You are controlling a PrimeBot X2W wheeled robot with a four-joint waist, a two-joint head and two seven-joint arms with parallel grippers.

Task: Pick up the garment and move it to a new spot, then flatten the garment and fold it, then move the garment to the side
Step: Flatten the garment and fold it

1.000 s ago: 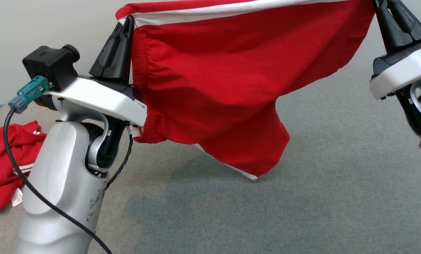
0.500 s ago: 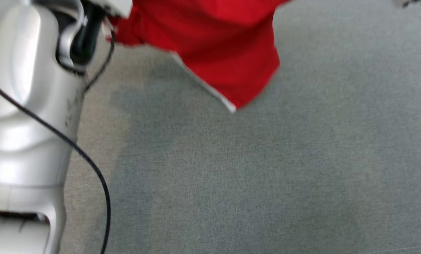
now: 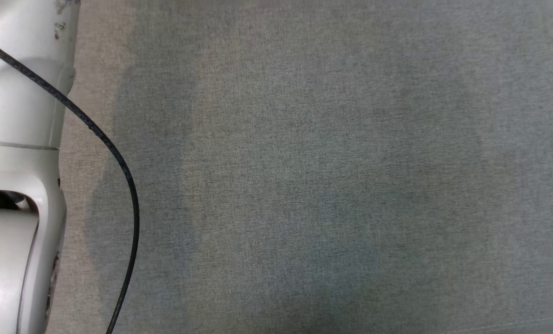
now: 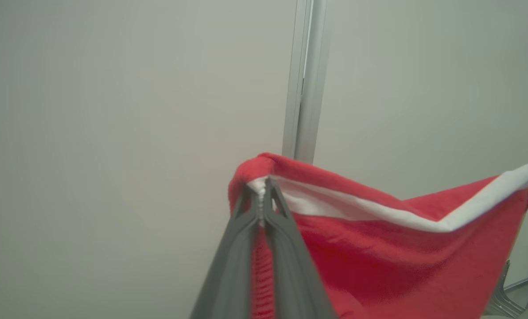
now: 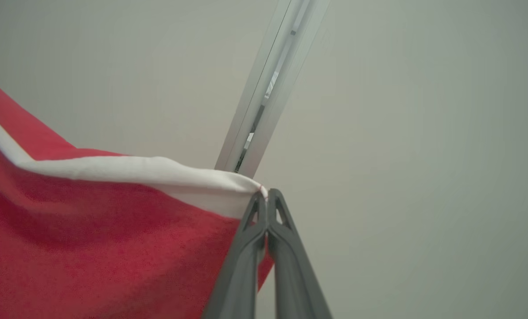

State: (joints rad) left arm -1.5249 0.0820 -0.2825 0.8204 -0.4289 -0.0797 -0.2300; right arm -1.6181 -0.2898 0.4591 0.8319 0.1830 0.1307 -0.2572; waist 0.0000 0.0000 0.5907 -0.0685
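1. The left claw (image 4: pixel 262 188) is clamped shut on one top corner of the red garment (image 4: pixel 379 252). It pinches the cloth right at the white band (image 4: pixel 357 210) along the upper edge.
2. The right claw (image 5: pixel 266 197) is closed tight on the opposite top corner, with the white band running away from its tips.
3. So the garment hangs stretched between the two claws, lifted clear of the table (image 3: pixel 304 185). The pale wall and its metal rail (image 4: pixel 304 79) are behind it.
4. What has changed: a second ago the head view took in both claws and the cloth hanging above the table. Now it looks straight down at the table's grey top, with the pale left forearm (image 3: pixel 16 116) and its black cable (image 3: pixel 118 157) at the table's left side. The whole picture slid, so the head has tipped down; the garment has not dropped.
5. My reading is that the pick-up is done and the robot is checking the table for a landing spot. Next comes lowering the garment and spreading it flat. The loose lower part may bunch if it touches the table first.
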